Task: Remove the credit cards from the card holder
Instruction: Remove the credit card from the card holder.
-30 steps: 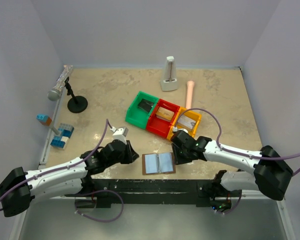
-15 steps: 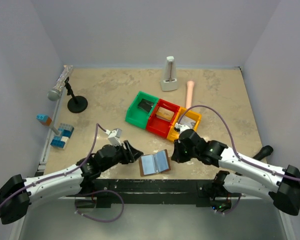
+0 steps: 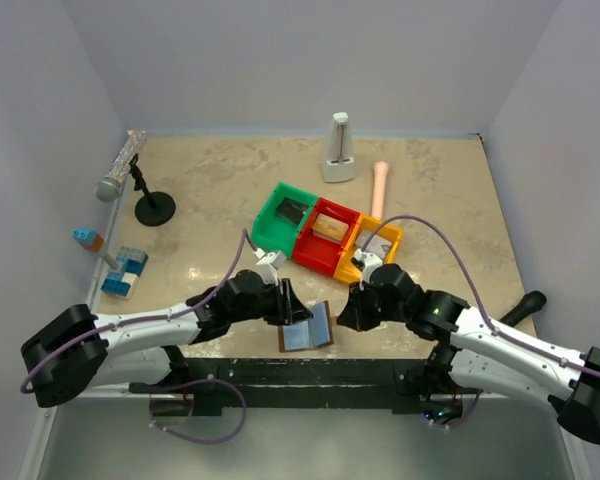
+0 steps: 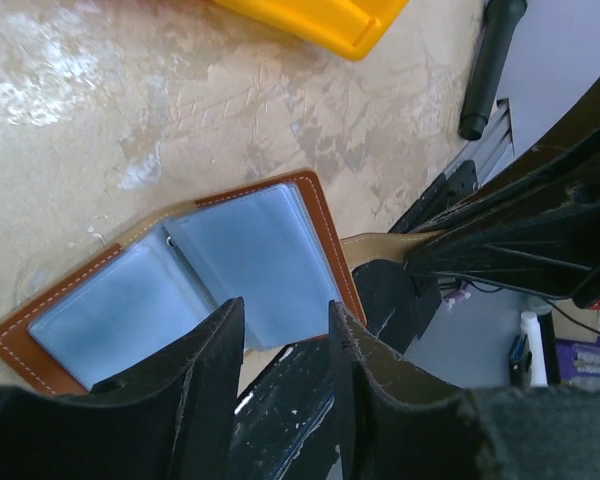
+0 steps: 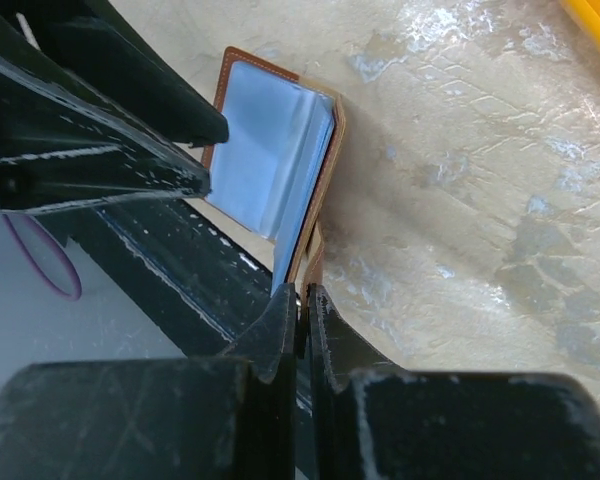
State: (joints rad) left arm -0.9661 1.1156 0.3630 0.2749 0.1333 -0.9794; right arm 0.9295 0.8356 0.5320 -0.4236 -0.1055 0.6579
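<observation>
The card holder (image 3: 307, 328) lies open near the table's front edge, brown outside with pale blue inner panels (image 4: 248, 258). Its right half is raised off the table. My right gripper (image 5: 304, 292) is shut on the brown strap that sticks out from that raised half (image 5: 320, 170), pinching it at the fingertips. My left gripper (image 4: 285, 325) stands open right over the holder's near edge, one finger (image 4: 208, 380) over the left panel and nothing between the jaws. In the top view the left gripper (image 3: 290, 305) and right gripper (image 3: 346, 316) flank the holder. No credit cards show apart from the panels.
Green (image 3: 285, 215), red (image 3: 325, 235) and yellow (image 3: 372, 245) bins stand in a row just behind the holder. Farther back are a white upright device (image 3: 338, 150) and a pink cylinder (image 3: 380, 185). A microphone stand (image 3: 152, 205) and blue blocks (image 3: 125, 272) sit left. A black rail (image 3: 310, 372) runs along the near edge.
The holder lay flat a second ago; its right half is now lifted. My right gripper has shut on the strap at its right edge. My left gripper has moved right to the holder and opened.
</observation>
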